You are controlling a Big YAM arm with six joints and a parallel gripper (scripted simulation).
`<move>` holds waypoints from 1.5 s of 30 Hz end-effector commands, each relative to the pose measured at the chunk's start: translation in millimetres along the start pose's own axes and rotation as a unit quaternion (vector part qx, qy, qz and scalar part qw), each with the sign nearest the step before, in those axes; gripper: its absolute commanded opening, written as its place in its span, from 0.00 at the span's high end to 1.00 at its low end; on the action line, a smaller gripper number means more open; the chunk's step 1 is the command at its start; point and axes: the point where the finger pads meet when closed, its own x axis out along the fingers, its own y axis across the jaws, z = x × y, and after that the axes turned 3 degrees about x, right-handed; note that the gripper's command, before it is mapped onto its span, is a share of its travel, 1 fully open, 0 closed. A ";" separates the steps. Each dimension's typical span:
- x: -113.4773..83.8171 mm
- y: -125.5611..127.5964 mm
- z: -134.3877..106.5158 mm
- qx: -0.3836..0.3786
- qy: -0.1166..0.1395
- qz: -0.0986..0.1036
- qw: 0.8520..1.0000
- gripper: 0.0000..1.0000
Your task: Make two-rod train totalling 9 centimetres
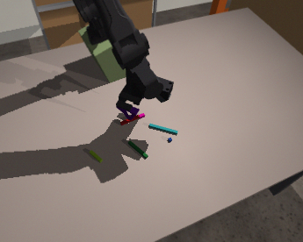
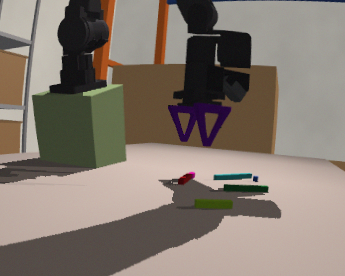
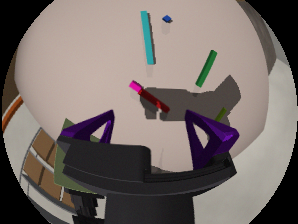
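A red rod and a magenta rod lie flat on the table, end to end in what looks like one straight line. I see no clear gap between them; a gap of millimetres is too small to tell. My gripper is open and empty, and hangs well above the two rods. In the top view its purple fingers overlap the red rod in the picture.
A turquoise rod, a blue rod, a green rod and a lime rod lie apart from the red and magenta rods. A green block stands behind.
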 end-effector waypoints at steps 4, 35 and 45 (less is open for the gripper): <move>-7.6 -14.1 9.7 0.064 -0.020 -0.012 0.998 0.00; -5.2 -12.2 -0.4 0.279 -0.018 -0.007 0.960 0.00; -5.0 -13.1 -2.1 0.365 -0.018 -0.005 0.931 0.00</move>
